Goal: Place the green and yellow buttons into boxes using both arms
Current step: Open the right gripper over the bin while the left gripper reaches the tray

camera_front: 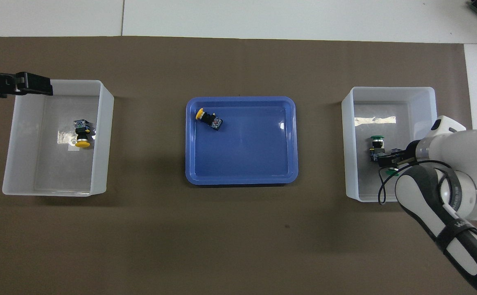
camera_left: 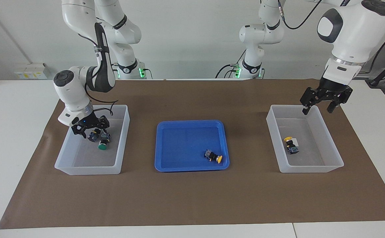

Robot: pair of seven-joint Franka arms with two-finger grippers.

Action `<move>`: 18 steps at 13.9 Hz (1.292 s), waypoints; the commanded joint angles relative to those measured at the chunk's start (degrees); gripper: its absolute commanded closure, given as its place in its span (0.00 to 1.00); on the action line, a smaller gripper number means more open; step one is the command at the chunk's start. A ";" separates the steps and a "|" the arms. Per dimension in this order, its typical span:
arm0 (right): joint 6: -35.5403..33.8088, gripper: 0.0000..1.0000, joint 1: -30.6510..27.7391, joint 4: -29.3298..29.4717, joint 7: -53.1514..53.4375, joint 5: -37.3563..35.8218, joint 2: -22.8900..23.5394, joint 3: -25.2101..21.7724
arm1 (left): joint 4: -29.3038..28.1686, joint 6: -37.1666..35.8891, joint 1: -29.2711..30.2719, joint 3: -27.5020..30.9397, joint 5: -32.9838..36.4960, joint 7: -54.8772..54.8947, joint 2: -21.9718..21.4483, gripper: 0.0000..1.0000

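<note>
My right gripper (camera_left: pixel 91 129) hangs low inside the box (camera_left: pixel 88 170) at the right arm's end, open. Just under it lies a green button (camera_left: pixel 94 136), of which the overhead view shows only its cap (camera_front: pixel 392 173). A second green button (camera_left: pixel 102 144) (camera_front: pixel 376 146) lies beside it. My left gripper (camera_left: pixel 321 106) (camera_front: pixel 46 85) is open and holds nothing, raised over the corner of the other box (camera_left: pixel 311 168) (camera_front: pixel 54 192). One yellow button (camera_left: pixel 291 145) (camera_front: pixel 82 134) lies in that box. Another yellow button (camera_left: pixel 213 156) (camera_front: pixel 209 118) lies in the blue tray.
The shallow blue tray (camera_left: pixel 179 127) (camera_front: pixel 263 143) sits mid-table between the two boxes, on a brown mat (camera_left: pixel 192 198). White tabletop surrounds the mat. The right arm's forearm and cable (camera_front: pixel 439 205) reach over the edge of its box.
</note>
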 commanded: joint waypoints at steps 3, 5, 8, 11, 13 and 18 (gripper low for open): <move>-9.61 0.00 0.77 5.22 3.63 3.83 -6.46 0.54 | -2.07 4.52 -9.43 0.38 -1.85 -7.56 3.00 0.00; -13.30 0.00 2.26 8.11 7.24 3.83 -8.48 0.81 | -3.47 9.96 -12.77 0.38 -2.12 -11.96 5.99 0.00; -21.47 0.00 3.32 14.78 14.17 2.78 -9.11 0.90 | -9.70 19.99 -15.15 0.38 -4.48 -22.75 6.44 0.00; -29.99 0.00 3.32 21.73 19.89 1.20 -9.20 0.90 | -9.37 21.93 -17.61 0.38 -4.84 -35.93 9.77 0.00; -36.58 0.00 2.89 26.74 23.76 1.11 -9.20 0.63 | -9.45 23.87 -19.81 0.38 -4.84 -45.15 11.53 0.00; -47.14 0.00 1.66 34.31 24.83 1.19 -11.04 -0.16 | -9.10 26.86 -25.08 0.56 -4.67 -66.79 15.74 0.00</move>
